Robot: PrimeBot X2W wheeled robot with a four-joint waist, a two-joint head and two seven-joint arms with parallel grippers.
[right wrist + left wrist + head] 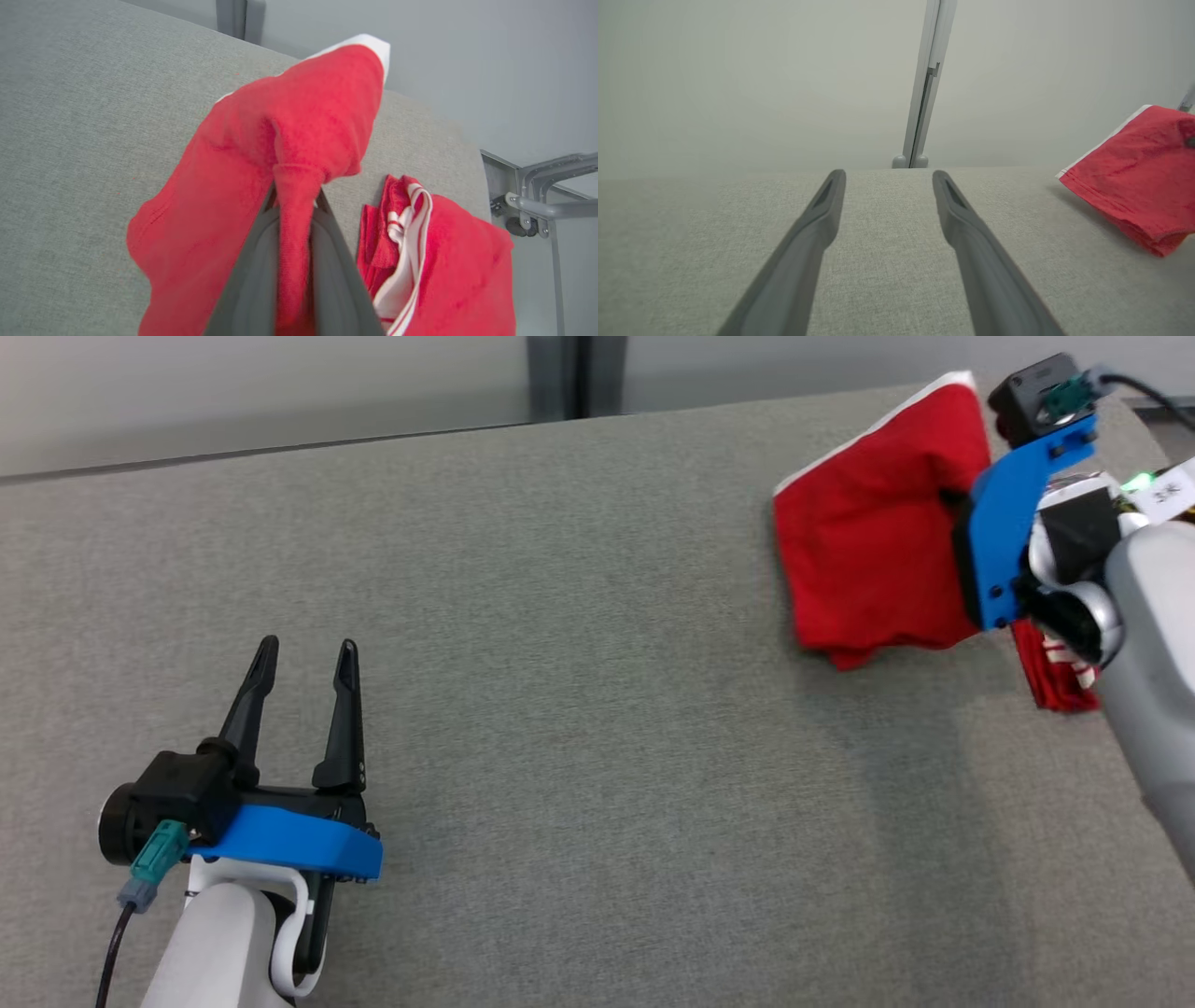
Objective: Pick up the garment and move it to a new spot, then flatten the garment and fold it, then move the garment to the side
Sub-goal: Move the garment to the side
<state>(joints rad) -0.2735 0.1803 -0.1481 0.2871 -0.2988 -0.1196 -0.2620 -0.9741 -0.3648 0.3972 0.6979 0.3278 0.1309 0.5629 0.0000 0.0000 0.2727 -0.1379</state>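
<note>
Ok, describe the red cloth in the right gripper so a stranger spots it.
Find the wide grey fabric surface and go to its far right end. There the right gripper pinches a plain red garment with one white edge. The loose red bundle beside it has white stripes.

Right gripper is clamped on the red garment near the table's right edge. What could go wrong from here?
1. The right gripper pinches only a narrow bunched fold of the garment; it may slip out or the folding may open.
2. Striped red-and-white fabric lies near the table edge; a tug could drag it off.
3. The left gripper hangs open far away, unable to help.
</note>
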